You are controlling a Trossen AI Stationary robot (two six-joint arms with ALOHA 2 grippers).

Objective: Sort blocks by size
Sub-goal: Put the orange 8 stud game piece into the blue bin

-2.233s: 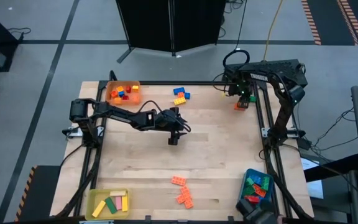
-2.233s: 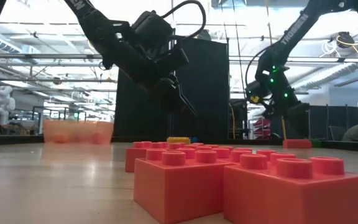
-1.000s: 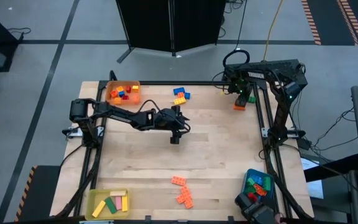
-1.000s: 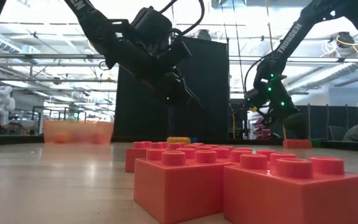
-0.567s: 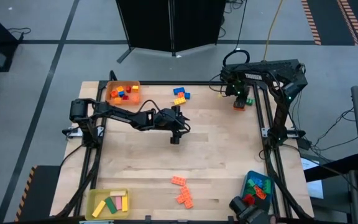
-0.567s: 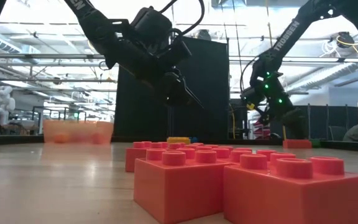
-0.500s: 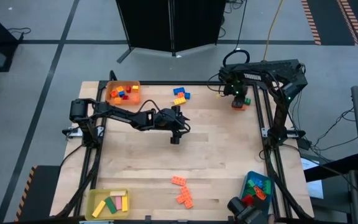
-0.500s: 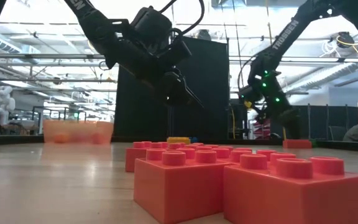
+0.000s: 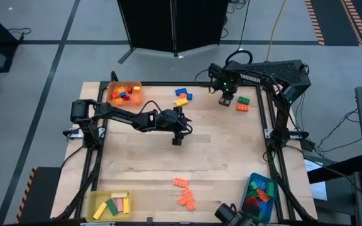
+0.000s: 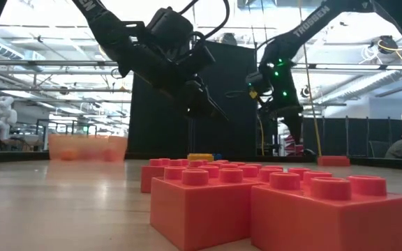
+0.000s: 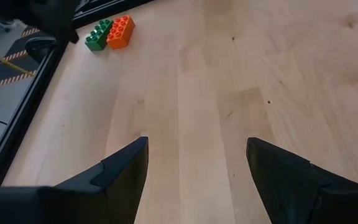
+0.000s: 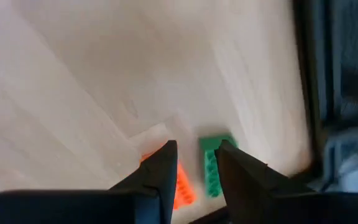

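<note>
The desk [image 9: 219, 163] carries three trays at its corners: an orange tray [image 9: 124, 94] with small bricks, a yellow tray [image 9: 110, 205] with long bars and a blue tray [image 9: 259, 188] with mixed pieces.

The left hand [image 9: 176, 139] hangs over the middle of the desk, wide open and empty. The right hand [image 9: 226, 99] hovers near the far right corner, its fingers a narrow gap apart with nothing between them.

Just beside the right hand lie the green brick [image 9: 244, 100] and the orange brick [image 9: 242, 107], close side by side with a narrow gap between them. Their long axes look parallel and seem to run across the desk from left to right, studs up.

This looks like the right hand drawing away from the two bricks. The next move calls for lining up over one brick and closing across its short width without nudging its neighbour.
</note>
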